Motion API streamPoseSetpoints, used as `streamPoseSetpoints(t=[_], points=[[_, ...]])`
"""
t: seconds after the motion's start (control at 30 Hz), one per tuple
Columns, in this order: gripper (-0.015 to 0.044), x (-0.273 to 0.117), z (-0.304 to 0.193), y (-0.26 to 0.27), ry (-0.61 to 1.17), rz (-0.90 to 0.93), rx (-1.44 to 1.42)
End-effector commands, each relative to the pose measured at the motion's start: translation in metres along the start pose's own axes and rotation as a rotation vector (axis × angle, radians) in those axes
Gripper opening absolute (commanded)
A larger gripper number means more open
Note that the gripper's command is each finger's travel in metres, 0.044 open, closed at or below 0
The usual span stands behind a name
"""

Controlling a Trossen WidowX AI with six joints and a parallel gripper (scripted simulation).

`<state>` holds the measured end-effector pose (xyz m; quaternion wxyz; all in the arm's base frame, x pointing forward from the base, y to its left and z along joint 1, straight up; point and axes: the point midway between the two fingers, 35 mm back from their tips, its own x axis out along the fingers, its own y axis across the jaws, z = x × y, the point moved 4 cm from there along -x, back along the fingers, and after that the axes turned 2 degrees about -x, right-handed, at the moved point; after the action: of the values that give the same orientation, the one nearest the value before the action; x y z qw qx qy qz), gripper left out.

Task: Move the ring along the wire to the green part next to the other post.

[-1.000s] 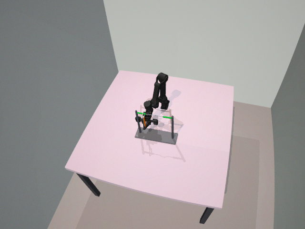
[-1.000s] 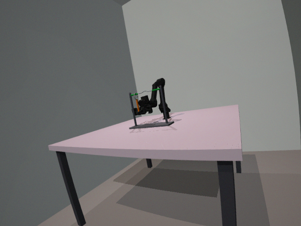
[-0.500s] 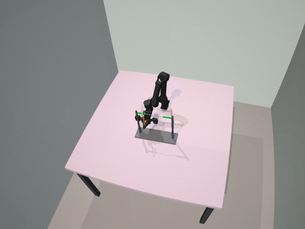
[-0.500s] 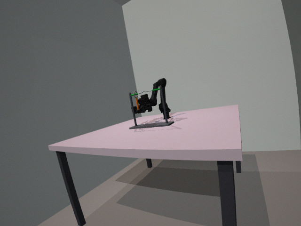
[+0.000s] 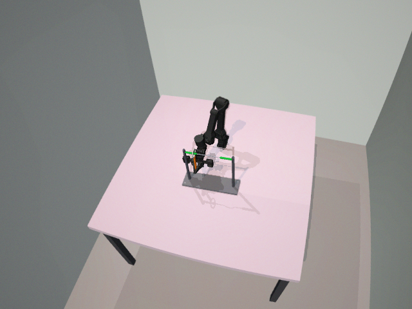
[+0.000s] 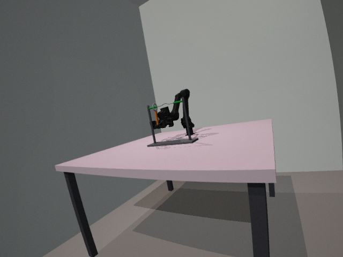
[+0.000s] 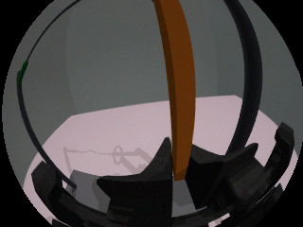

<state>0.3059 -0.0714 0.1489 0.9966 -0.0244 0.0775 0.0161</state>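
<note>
The orange handle [image 5: 194, 163] [image 6: 156, 117] [image 7: 182, 80] hangs below the ring [image 6: 153, 107]. The ring is around the left green part [image 5: 188, 152] [image 6: 150, 108], near the left post [image 5: 188, 174] [image 6: 153, 135]; in the exterior view the wire passes near the ring's middle. My gripper [image 5: 195, 172] [image 6: 157, 123] [image 7: 170, 140] is shut on the lower end of the handle, below the wire. The other green part [image 5: 226, 158] [image 6: 177, 101] is beside the right post [image 5: 233, 171] [image 6: 188, 127]. The ring is outside the wrist view.
The thin grey wire [image 6: 166, 104] runs wavy between the green parts. The posts stand on a grey base plate [image 5: 212, 186] on the pink table [image 5: 159, 212] [image 6: 221, 155]. The gripper body is close to the left post, and a gap between them cannot be judged.
</note>
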Motion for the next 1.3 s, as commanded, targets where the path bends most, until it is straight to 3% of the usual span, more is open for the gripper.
streamPoseSetpoints(t=[0.0,1.27], points=[[-0.0150,0.000,0.000,0.004,0.003,-0.001,0.005],[-0.0150,-0.003,0.003,0.043,0.035,-0.003,0.038]])
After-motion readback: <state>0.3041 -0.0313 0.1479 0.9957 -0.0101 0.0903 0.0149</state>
